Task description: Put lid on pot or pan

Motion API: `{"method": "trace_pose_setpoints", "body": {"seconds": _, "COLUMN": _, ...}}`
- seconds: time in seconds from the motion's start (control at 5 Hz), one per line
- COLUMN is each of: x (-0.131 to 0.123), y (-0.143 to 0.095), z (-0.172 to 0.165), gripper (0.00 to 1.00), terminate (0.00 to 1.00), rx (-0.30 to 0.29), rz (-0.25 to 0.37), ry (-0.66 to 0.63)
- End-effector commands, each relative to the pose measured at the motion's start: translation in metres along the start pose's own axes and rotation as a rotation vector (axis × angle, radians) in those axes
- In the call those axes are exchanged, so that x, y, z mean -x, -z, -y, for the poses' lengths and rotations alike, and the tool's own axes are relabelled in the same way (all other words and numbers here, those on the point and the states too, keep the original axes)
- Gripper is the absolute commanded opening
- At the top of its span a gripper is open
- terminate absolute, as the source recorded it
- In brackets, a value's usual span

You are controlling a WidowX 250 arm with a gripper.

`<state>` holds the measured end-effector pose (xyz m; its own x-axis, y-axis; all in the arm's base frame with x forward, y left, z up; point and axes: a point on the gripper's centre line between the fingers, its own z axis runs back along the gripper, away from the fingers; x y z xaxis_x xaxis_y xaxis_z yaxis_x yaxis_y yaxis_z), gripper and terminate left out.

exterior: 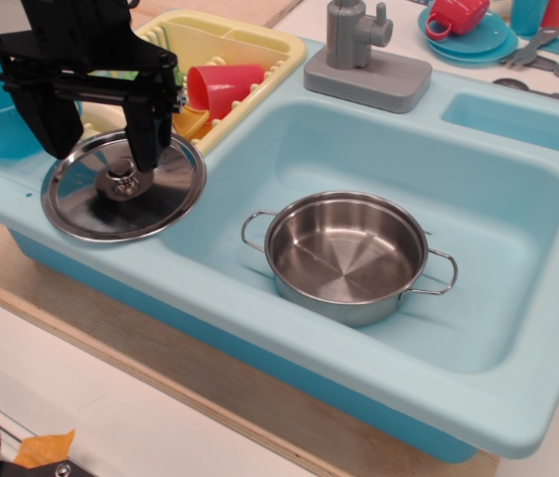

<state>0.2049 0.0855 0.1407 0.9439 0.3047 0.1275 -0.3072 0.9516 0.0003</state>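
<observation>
Currently, the lid [123, 186] is seen lying flat on the sink's [517, 248] left ledge. Above it, the black hand [95, 149] is held open, fingers spread. The pot [347, 256] is set in the basin.

A pale wooden table [209, 383] carries the light-blue toy sink unit [517, 397]; an orange scrap [46, 447] lies on the white surface [120, 417] in front.

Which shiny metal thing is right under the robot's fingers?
The lid, the flat round disc with a little knob, lying on the sink's left ledge. The other shiny thing, the pot, sits down in the basin, well away from the fingers.
</observation>
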Motion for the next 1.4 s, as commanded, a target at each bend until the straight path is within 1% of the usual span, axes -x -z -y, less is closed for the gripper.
{"method": "trace_pose_setpoints", "body": {"seconds": 0.0, "x": -0.001, "y": 0.008, "z": -0.007, "gripper": 1.0, "terminate": 0.0, "rx": 0.012, "rz": 0.0, "ry": -0.008}}
{"method": "trace_pose_setpoints", "body": {"seconds": 0.2, "x": 0.003, "y": 0.013, "z": -0.008, "gripper": 1.0, "terminate": 0.0, "rx": 0.018, "rz": -0.006, "ry": -0.007}}
{"method": "trace_pose_setpoints", "body": {"seconds": 0.4, "x": 0.005, "y": 0.022, "z": -0.009, "gripper": 1.0, "terminate": 0.0, "rx": 0.016, "rz": -0.025, "ry": -0.032}}
{"method": "trace_pose_setpoints", "body": {"seconds": 0.6, "x": 0.003, "y": 0.02, "z": -0.007, "gripper": 0.0, "terminate": 0.0, "rx": 0.01, "rz": -0.019, "ry": -0.017}}
{"method": "trace_pose_setpoints", "body": {"seconds": 1.0, "x": 0.0, "y": 0.02, "z": -0.001, "gripper": 0.0, "terminate": 0.0, "rx": 0.014, "rz": -0.031, "ry": -0.022}}
{"method": "trace_pose_setpoints", "body": {"seconds": 1.2, "x": -0.001, "y": 0.004, "z": 0.015, "gripper": 0.0, "terminate": 0.0, "rx": 0.017, "rz": -0.043, "ry": 0.008}}
